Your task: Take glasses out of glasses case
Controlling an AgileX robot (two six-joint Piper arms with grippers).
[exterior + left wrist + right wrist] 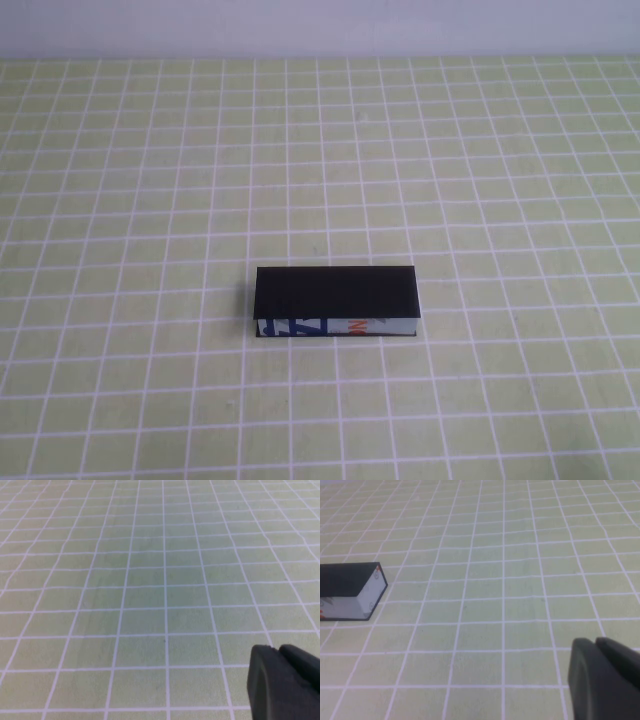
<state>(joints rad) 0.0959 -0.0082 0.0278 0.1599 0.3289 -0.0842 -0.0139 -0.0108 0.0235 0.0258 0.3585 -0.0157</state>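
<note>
Green grid mat (150, 200), glasses case (335, 300) lying crosswise, both grippers parked.

Green white-gridded tabletop (140, 180), pale wall (320, 25).

A green tablecloth (150, 200) with a white grid covers the table, below a pale wall (320, 25).

Both arms out of high view. Left gripper (285, 682): only dark finger edge visible in own wrist cam, low over grid mat (150, 580). Right gripper (602, 680): same, low over mat.
</note>
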